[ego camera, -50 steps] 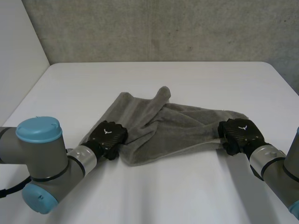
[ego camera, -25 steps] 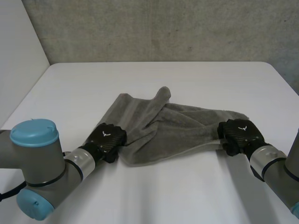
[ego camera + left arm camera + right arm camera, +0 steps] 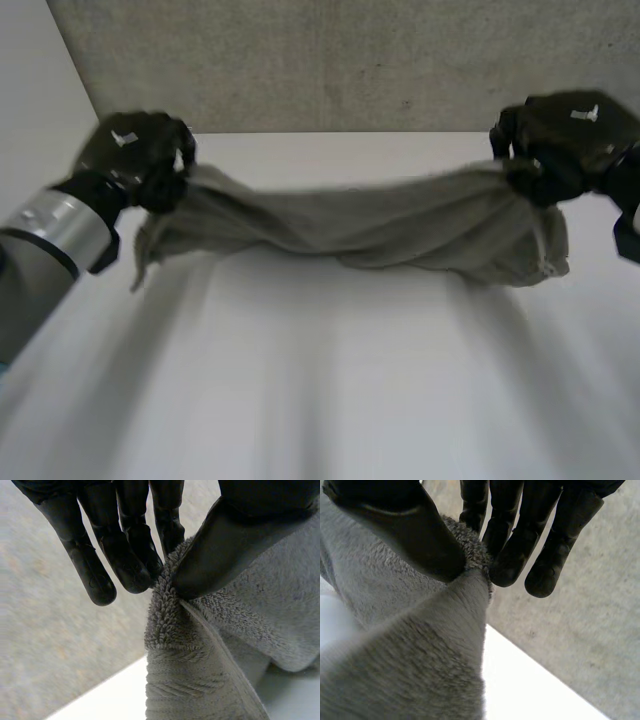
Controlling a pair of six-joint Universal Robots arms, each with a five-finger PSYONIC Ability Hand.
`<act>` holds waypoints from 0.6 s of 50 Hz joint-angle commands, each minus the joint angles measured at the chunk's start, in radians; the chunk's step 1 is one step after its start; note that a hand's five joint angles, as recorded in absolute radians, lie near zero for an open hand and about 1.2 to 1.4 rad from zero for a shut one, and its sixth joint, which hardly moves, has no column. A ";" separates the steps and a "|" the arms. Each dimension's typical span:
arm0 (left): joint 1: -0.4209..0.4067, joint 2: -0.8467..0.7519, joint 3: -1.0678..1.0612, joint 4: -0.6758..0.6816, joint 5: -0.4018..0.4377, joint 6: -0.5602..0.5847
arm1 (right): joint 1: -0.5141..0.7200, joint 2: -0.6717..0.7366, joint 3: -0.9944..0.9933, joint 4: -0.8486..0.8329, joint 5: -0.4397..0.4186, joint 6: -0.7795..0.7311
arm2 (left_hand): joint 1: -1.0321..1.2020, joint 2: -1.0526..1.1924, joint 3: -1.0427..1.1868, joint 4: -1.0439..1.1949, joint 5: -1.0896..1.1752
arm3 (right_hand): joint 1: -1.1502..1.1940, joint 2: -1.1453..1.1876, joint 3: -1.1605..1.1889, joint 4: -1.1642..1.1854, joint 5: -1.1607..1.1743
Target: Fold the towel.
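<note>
Head view: grey towel (image 3: 380,225) hangs stretched across the middle of the frame, held up over the white table (image 3: 330,400) and sagging in a bunched band between the two hands. Left hand (image 3: 135,155) is at upper left, clamped on the towel's left end, with a loose flap drooping below it. Right hand (image 3: 565,140) is at upper right, gripping the right end, with a fold hanging beneath. Left wrist view: thumb (image 3: 225,545) and fingers (image 3: 135,565) pinch a gathered towel edge at their tips. Right wrist view: thumb (image 3: 410,530) presses towards fingers (image 3: 510,555) with towel caught between; corner or edge, cannot tell. Grey concrete wall (image 3: 340,60) stands behind the table.
</note>
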 commanded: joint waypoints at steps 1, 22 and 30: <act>0.045 -0.009 0.047 -0.003 0.025 -0.008 | 0.009 0.171 -0.152 0.066 0.002 -0.050 | 0.099 0.089 0.066 0.041 0.093 | 0.077 0.092 0.083 0.069 0.069; -0.012 -0.604 1.056 -0.032 -0.050 -0.032 | 0.193 0.654 -0.887 -0.300 0.221 -0.097 | 0.099 0.089 0.066 0.041 0.093 | 0.077 0.092 0.083 0.069 0.069; -0.010 -0.537 1.210 0.042 -0.087 -0.196 | 0.184 0.547 -0.889 -0.515 0.235 0.044 | 0.099 0.089 0.066 0.041 0.093 | 0.077 0.092 0.083 0.069 0.069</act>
